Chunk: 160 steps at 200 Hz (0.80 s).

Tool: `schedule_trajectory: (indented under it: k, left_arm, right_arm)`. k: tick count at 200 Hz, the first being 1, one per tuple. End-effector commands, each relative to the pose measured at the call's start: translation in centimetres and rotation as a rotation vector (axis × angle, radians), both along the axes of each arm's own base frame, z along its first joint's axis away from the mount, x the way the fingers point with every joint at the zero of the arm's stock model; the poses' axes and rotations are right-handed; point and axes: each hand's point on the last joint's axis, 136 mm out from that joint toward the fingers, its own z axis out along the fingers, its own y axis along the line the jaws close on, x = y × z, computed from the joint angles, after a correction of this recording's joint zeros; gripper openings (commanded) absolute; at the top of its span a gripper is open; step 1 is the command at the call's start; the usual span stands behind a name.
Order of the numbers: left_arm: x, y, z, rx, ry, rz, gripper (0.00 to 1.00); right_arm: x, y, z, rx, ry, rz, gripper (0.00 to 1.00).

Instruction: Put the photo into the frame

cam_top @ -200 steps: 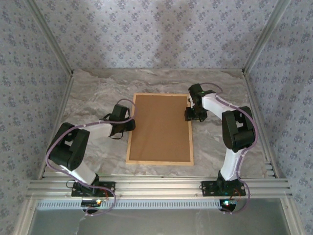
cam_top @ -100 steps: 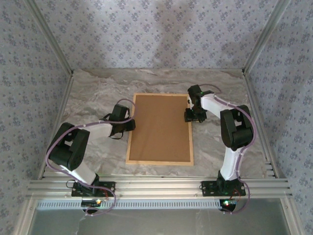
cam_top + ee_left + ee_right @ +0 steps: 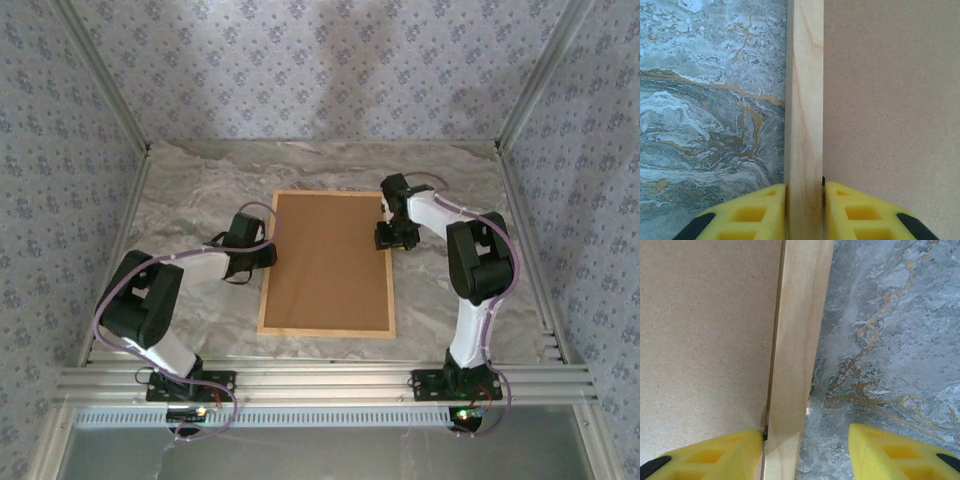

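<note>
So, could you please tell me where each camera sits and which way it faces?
Top external: above, behind the bases, looking down on table, both arms, frame, backing board.
Left wrist: looks down on left gripper, clamped on one frame rail.
Right wrist: looks down on right gripper, open astride the opposite rail.
Wrist views share: rail, board, marble.

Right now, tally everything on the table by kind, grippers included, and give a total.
Light wood frame: 1
Brown backing board: 1
Grippers: 2, the left gripper and the right gripper
Total: 4
</note>
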Motion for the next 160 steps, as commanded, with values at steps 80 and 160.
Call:
schedule_trajectory:
  k: [80, 160]
  left_arm:
    - [-3.5, 0.8, -4.0, 0.056, 0.169, -0.032, 0.25]
    - [-3.5, 0.7, -4.0, 0.052, 0.170, -0.030, 0.25]
  right_arm:
    - [-3.9, -2.0, 4.1, -0.003, -0.034, -0.047, 0.54]
    - [-11.5, -1.8, 1.8, 0.031, 0.106, -0.063, 0.53]
